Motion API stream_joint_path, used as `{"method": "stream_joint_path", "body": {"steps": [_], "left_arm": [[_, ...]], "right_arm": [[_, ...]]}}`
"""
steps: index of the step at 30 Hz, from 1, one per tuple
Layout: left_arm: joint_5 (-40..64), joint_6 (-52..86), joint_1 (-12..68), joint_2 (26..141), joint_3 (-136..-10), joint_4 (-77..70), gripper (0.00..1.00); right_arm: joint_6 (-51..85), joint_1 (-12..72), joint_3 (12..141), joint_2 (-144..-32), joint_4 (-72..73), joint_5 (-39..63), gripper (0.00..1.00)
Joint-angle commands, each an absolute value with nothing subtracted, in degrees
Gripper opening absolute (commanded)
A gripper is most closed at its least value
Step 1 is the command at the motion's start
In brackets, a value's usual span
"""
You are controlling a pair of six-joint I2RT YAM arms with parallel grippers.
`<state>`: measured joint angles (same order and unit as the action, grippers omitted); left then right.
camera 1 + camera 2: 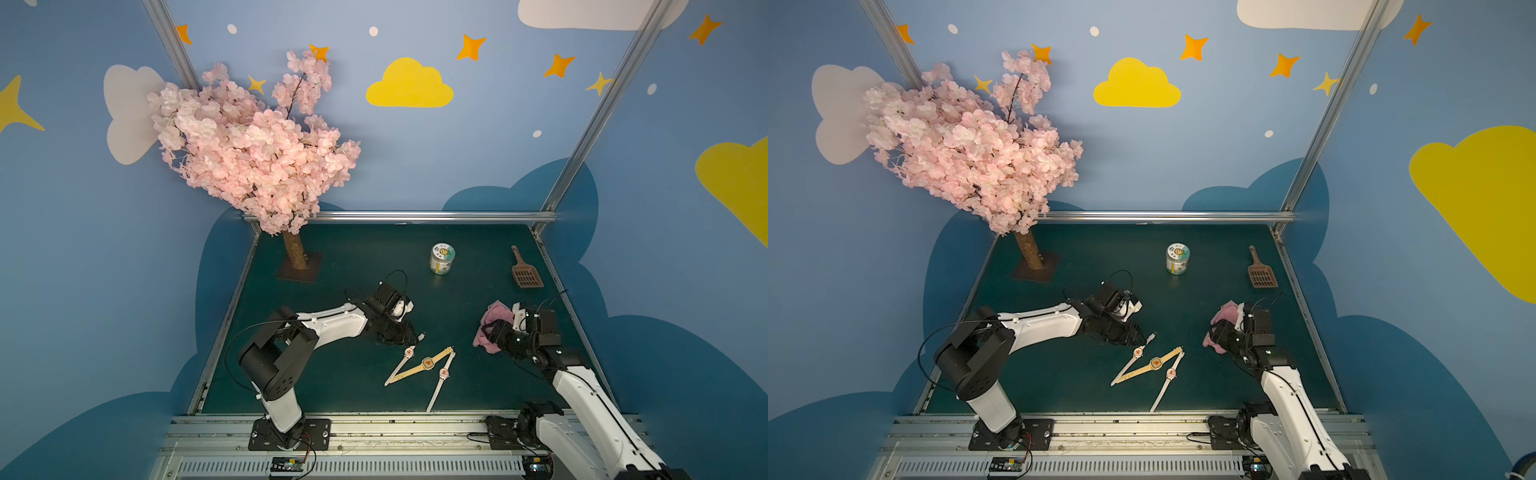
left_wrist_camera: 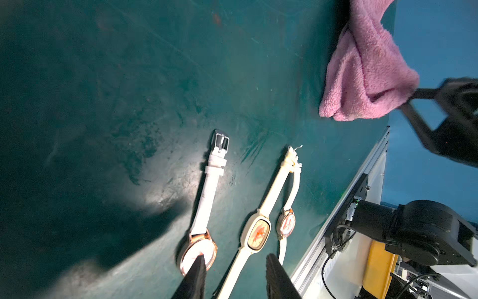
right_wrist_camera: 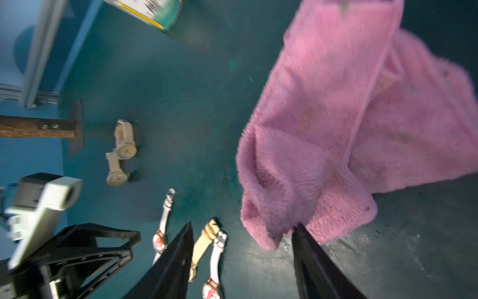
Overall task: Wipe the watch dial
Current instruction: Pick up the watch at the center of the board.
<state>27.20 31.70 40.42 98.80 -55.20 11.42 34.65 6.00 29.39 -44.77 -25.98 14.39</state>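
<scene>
Pink cloth [image 1: 492, 318] lies loose at the right of a top view, its edge touching one tip of the right gripper [image 3: 244, 225], whose jaws are wide and empty. The watches [image 1: 428, 363] lie lower centre. The left gripper [image 2: 235, 256], jaws apart, holds none. A fringe-only pinch would likely drop the cloth, and unpinned watches could skid.

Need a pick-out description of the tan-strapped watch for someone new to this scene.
On the dark green table, look front and centre, where three watches lie fanned out. The tan-strapped watch is the middle one. The two white-strapped watches flanking it have round dials; its dial is oblong.
</scene>
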Motion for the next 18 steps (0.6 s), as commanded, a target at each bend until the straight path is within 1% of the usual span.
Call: {"method": "stream_joint_path", "body": {"steps": [1, 4, 6, 8, 10, 13, 14, 18], "left_arm": [[26.57, 33.99, 39.29, 95.08, -53.86, 6.23, 0.4], [25.96, 36.6, 37.6, 91.83, -51.09, 2.21, 0.4], [26.03, 38.88, 35.95, 89.23, -48.73, -0.77, 0.4], [25.84, 40.87, 34.23, 86.67, -46.18, -3.6, 0.41], [26.17, 42.18, 32.71, 84.32, -43.15, -7.45, 0.42], [27.66, 44.25, 31.15, 81.85, -38.56, -13.71, 0.43], [28.39, 44.77, 30.71, 81.34, -37.5, -14.61, 0.43], [28.34, 45.0, 29.98, 78.94, -34.51, -14.32, 0.43]], "right_arm": [[31.15, 6.35, 34.98, -41.63, -31.42, 14.35, 0.63], [30.44, 7.69, 37.87, -43.48, -32.2, 17.46, 0.63], [30.3, 10.38, 38.23, -46.29, -30.93, 18.56, 0.61], [30.72, 14.16, 37.76, -48.92, -27.01, 18.94, 0.59], [31.94, 18.79, 34.97, -51.78, -19.43, 18.65, 0.58], [37.15, 24.61, 30.38, -58.48, -6.4, 18.77, 0.53], [38.35, 26.53, 30.15, -62.4, -3.5, 18.81, 0.52], [39.61, 34.37, 34.72, -75.96, 0.1, 18.21, 0.49]]}}
